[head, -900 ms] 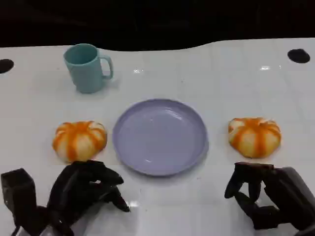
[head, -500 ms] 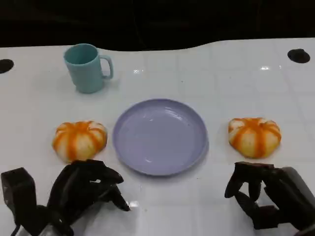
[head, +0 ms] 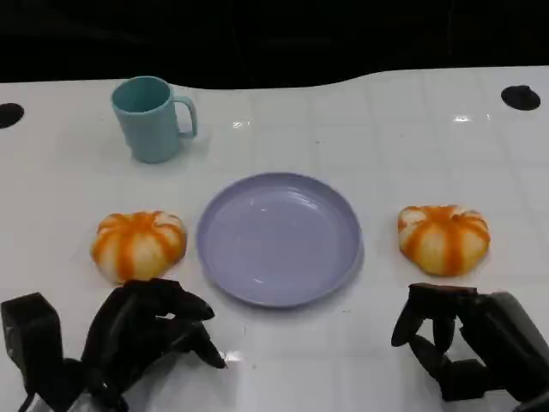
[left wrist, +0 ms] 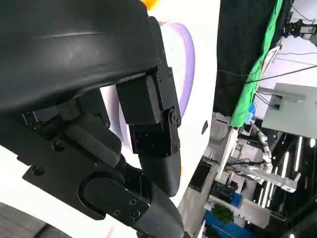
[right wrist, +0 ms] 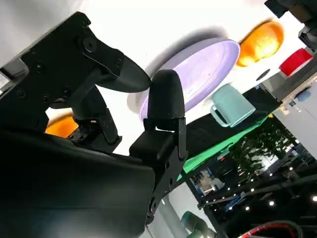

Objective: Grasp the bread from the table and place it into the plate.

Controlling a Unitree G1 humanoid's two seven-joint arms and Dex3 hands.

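Observation:
Two orange-and-cream striped bread rolls lie on the white table, the left bread (head: 138, 245) and the right bread (head: 443, 239), either side of an empty lavender plate (head: 279, 238). My left hand (head: 146, 330) hovers near the front edge just below the left bread, fingers curled with nothing in them. At the front right my right hand (head: 446, 335) sits just below the right bread, fingers bent and holding nothing. The right wrist view looks past the hand (right wrist: 114, 124) to the plate (right wrist: 203, 69), the far bread (right wrist: 261, 42) and a sliver of the near bread (right wrist: 62, 126).
A teal mug (head: 151, 118) stands at the back left, also seen in the right wrist view as the mug (right wrist: 232, 105). Two dark round holes (head: 521, 97) mark the table's far corners. The table's back edge runs along a black background.

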